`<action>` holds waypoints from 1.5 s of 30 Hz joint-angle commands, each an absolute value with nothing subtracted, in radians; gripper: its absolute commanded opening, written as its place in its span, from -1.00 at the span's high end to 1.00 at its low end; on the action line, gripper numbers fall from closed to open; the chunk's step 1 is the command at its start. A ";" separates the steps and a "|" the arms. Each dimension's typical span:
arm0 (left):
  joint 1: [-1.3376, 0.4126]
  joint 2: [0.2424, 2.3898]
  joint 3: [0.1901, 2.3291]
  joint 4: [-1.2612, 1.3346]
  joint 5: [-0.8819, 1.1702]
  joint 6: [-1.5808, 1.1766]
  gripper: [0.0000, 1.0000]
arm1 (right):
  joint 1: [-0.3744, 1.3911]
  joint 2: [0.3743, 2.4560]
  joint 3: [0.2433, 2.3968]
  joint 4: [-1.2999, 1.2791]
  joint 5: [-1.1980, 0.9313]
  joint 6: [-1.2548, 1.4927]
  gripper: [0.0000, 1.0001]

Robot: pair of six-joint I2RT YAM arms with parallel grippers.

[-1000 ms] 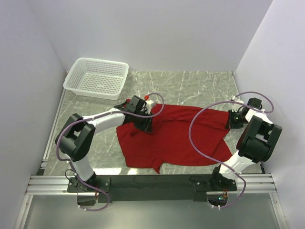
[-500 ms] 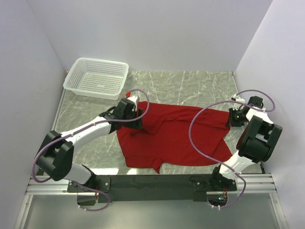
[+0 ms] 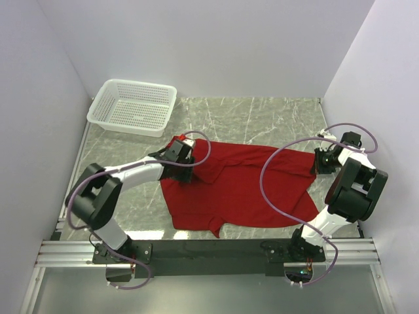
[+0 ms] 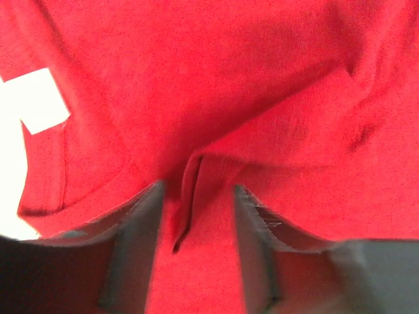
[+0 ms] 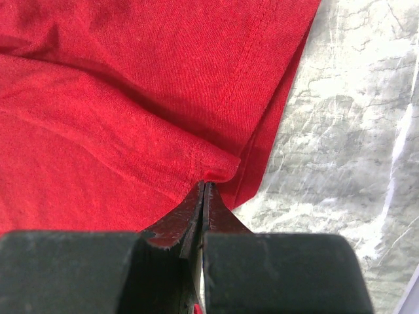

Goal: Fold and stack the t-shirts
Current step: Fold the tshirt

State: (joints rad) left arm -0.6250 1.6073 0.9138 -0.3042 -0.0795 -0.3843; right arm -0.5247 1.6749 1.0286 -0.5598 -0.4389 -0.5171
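T-shirt: lay rumpled and unfolded across the middle of the tabletop; flattening it seemed the step in hand.
Right pincer: clamped on the hem at the garment's right edge.
Left pincer: jaws apart astride a ridge of cloth beside the neck label, far left; it probably needed to close, then both pull outward.
Basket: far left, apart.

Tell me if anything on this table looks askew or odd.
The t-shirt lies rumpled and skewed rather than flat, with ridges and a turned-over flap near its middle. The right gripper is pinched shut on its right edge, and the left gripper stands open astride a fold. No spill or damage shows.
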 commanded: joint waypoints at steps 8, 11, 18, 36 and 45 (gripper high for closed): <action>-0.627 1.582 0.957 -0.310 -0.045 -0.296 0.75 | -0.532 1.677 1.060 -0.558 -0.451 -0.515 0.99; -0.634 1.539 0.933 -0.325 -0.005 -0.261 0.72 | -0.532 1.684 1.065 -0.558 -0.451 -0.512 0.99; -0.679 1.578 0.931 -0.363 0.242 -0.186 0.46 | -0.534 1.674 1.068 -0.575 -0.436 -0.532 0.93; -0.701 1.253 0.896 -0.332 -0.080 -0.308 -0.47 | -0.489 1.517 1.092 -0.747 -0.472 -0.764 0.10; -0.556 1.095 0.749 -0.275 -0.104 -0.511 -0.56 | -0.175 1.396 1.014 -0.931 -0.670 -1.178 0.04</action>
State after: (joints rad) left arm -0.6117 1.1427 0.7795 -0.3187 -0.0826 -0.4088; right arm -0.3252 1.4647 1.0454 -0.8066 -0.5358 -0.9546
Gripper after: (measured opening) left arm 0.778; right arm 0.480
